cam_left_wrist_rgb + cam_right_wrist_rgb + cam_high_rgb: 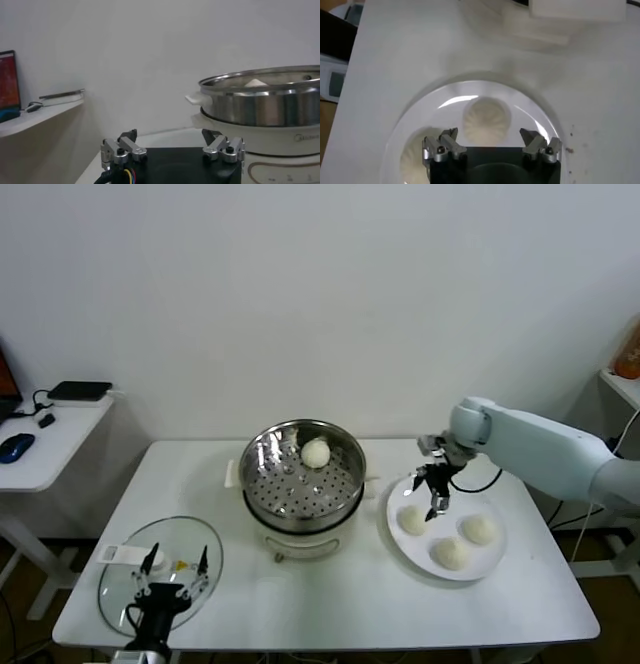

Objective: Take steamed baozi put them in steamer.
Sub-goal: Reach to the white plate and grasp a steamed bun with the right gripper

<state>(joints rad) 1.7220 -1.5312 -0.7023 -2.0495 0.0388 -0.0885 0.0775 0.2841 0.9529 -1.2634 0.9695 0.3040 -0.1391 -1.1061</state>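
— While looking down from the head, what shows up, biggest first?
— White table (330, 594), wide and flat. Then the steamer (300, 474), shiny and round, sitting in the middle of it, holes all over its bottom.
— Anything inside?
— One baozi in the steamer (316, 452), up against the back wall.
— And next to the steamer?
— White plate (400, 529) on the right, just beside it. Glass lid (115, 579) lying flat at the front left corner, well apart from the steamer.
— Where are the other buns?
— On the plate. Left baozi (412, 519), front baozi (451, 553), right baozi (479, 529). Three there, none touching.
— And the arms?
— Right gripper (438, 502) hanging over the plate, close above the left baozi, fingers (441, 145) spread apart, holding nothing. From its wrist, one ridged bun seen between the fingers, lower down on the plate. Left gripper (172, 571) well above the glass lid, fingers spread wide too, nothing in them.
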